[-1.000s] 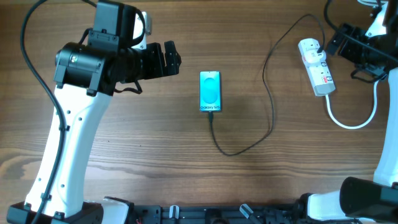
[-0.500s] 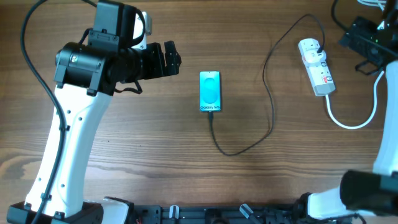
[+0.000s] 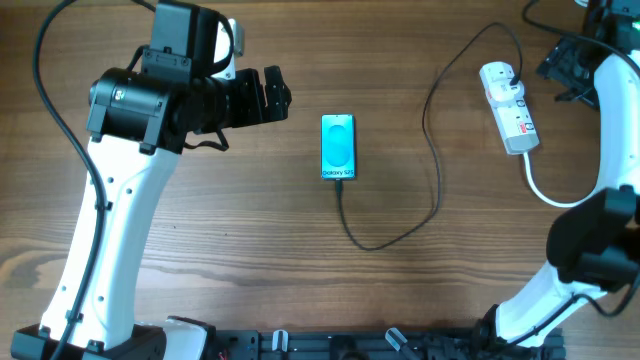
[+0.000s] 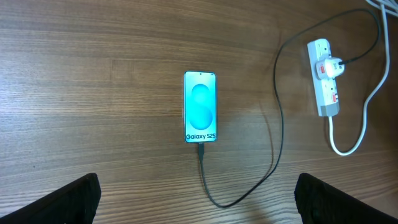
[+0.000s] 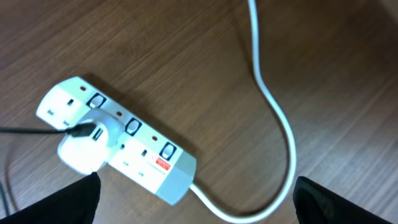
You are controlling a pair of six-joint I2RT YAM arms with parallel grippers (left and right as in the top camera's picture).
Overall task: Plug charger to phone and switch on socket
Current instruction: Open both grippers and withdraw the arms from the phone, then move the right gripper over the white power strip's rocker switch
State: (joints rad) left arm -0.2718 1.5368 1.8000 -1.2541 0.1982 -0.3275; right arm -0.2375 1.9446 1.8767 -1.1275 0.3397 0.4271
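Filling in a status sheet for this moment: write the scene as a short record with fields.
phone: flat on table, screen lit, cable tip at its bottom edge
charger: black cable running to white plug head seated in socket
socket: switch position cannot be told
left gripper: open, left of phone, holding nothing
right gripper: open, near socket, holding nothing

Soft, even light is falling from overhead across the brown wood-grain counter [image 3: 250,250], leaving only faint shadows. The small rectangular phone with a cyan screen [image 4: 200,106] is glowing brightly. The right wrist view is looking slightly blurred.
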